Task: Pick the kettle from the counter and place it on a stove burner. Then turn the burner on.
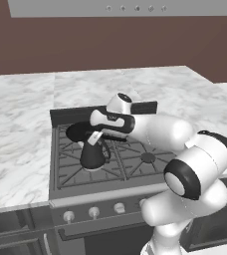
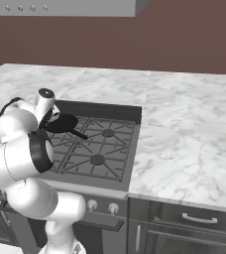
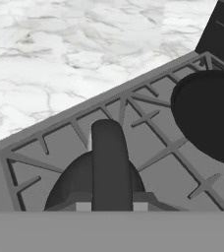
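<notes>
The gripper (image 1: 94,138) is clenched on the kettle (image 1: 92,155) handle, the kettle standing directly beneath, on the front-left stove burner (image 1: 85,167).

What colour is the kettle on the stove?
The kettle is black; the left base view shows it best.
</notes>
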### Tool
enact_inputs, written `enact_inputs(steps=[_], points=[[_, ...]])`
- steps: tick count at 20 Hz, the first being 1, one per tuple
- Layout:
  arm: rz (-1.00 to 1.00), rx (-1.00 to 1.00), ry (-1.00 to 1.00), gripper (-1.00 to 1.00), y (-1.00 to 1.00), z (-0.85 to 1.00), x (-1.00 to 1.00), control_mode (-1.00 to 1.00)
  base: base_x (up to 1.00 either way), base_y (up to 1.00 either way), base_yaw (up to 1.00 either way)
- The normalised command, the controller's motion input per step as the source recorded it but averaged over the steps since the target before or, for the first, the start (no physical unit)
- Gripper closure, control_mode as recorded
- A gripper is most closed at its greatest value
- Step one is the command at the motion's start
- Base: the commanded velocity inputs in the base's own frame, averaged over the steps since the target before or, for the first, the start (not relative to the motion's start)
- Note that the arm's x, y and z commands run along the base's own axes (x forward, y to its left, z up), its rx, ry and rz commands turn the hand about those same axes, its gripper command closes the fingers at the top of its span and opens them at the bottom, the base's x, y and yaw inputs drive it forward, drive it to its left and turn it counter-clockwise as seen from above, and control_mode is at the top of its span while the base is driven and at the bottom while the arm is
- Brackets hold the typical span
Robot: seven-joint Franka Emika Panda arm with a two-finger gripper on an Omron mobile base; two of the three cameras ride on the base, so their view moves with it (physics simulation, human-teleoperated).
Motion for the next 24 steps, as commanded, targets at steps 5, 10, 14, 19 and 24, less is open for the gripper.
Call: enact_inputs(steps=[5,10,14,19,24], points=[[0.00,0.00,0.00,1.00,0.01,-0.18,0.00,-1.00,0.00,0.00,0.00],[0.00,0.02,0.00,1.00,0.00,-0.23,0.00,-1.00,0.00,0.00,0.00],[0.00,0.02,-0.03,1.00,0.00,-0.19,0.00,-1.00,0.00,0.00,0.00],[0.00,0.00,-0.01,1.00,0.00,-0.04,0.00,-1.00,0.00,0.00,0.00],[0.00,0.00,0.00,-1.00,0.00,0.00,0.00,-1.00,0.00,0.00,0.00]])
